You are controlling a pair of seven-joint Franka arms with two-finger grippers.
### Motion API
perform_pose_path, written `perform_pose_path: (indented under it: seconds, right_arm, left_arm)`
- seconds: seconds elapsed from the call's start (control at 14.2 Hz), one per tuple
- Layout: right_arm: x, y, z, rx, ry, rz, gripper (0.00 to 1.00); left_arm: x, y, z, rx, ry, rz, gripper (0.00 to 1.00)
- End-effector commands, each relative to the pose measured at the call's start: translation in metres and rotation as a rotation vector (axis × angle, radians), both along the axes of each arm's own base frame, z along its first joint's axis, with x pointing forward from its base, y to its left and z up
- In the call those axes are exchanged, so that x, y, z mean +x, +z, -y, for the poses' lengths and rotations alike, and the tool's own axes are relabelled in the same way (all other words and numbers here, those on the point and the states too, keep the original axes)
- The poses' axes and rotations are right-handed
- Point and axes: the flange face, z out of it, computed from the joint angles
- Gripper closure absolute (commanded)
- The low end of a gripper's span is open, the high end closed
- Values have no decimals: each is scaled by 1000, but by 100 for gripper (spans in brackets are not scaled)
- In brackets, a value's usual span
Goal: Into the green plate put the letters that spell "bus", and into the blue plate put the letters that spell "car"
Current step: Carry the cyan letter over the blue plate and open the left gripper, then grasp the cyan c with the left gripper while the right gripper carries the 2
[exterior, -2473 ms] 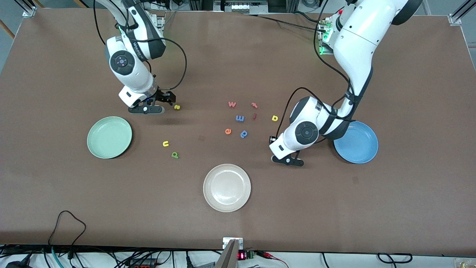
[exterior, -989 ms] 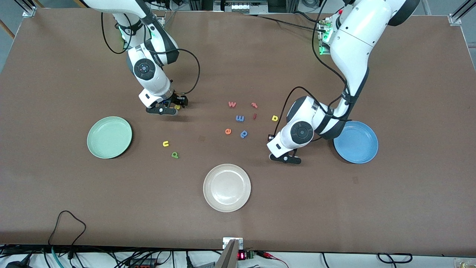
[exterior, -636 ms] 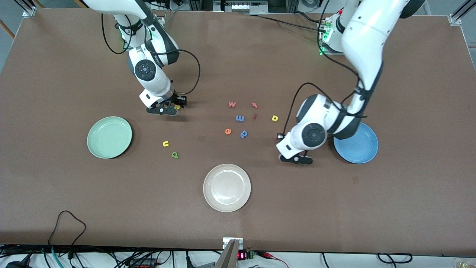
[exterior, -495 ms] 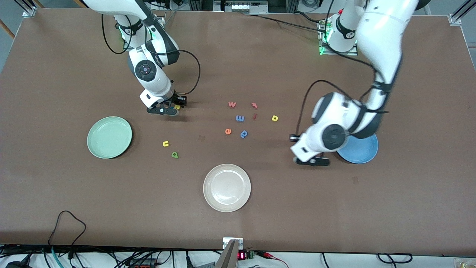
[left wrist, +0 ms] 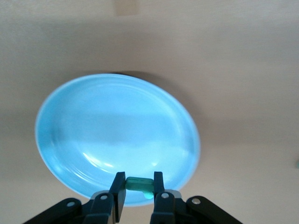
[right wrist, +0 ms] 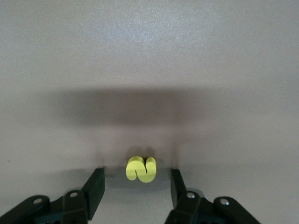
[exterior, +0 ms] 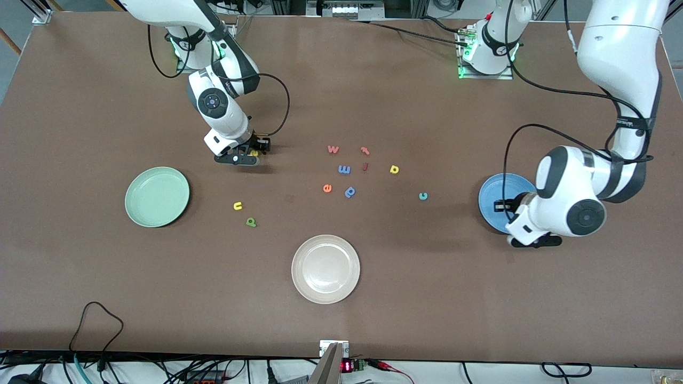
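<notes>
Now your left hand (left wrist: 139,198) hangs over the blue plate (left wrist: 93,135), clamped on a small teal letter (left wrist: 139,184), probably the "r"; your right hand (right wrist: 136,186) straddles the yellow "s" (right wrist: 141,169), fingers apart.

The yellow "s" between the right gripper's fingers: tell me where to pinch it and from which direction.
Judging by its pose, pinch the yellow "s" across its two outer curved edges, coming straight down from above. It lies flat on the table, so only its thin sides offer faces. The right gripper already straddles it, fingers open on either side, not touching.
</notes>
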Motion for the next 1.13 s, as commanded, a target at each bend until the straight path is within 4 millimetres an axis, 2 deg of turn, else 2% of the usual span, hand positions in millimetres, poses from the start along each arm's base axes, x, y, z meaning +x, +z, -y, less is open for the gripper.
perform_pose_path:
  seconds: [0.0, 0.14, 0.21, 0.28, 0.42, 0.49, 0.71, 0.85, 0.99, 1.06]
  right_arm:
    - [-1, -1, -4, 7, -12, 7, 35]
    - [-1, -1, -4, 6, -12, 5, 35]
    - [-2, -1, -3, 4, -15, 3, 35]
    - [-1, -1, -3, 4, -19, 3, 35]
    - [-1, 0, -3, 2, -30, 3, 37]
    - [-1, 0, -3, 1, -30, 2, 39]
    - [-2, 0, -3, 1, -30, 0, 44]
    - [-2, 0, -3, -1, -28, -1, 49]
    - [-2, 0, -3, -1, -27, -1, 56]
    - [-2, -1, -3, -1, -28, -3, 60]
  left_arm:
    - [-11, -34, -20, -30, -42, 31, 85]
    - [-16, -49, -18, -34, -43, 31, 82]
    - [-18, -55, -17, -35, -45, 21, 72]
    - [-19, -55, -16, -35, -46, 19, 57]
    - [-18, -41, -9, -35, -58, 18, 13]
    - [-16, -27, -2, -35, -75, 15, 0]
    - [-13, 7, 50, -73, -138, 40, 0]
    - [-15, 8, 90, -112, -149, 49, 1]
    - [-15, -2, 137, -125, -159, 77, 12]
    - [-18, -8, 153, -122, -157, 81, 18]
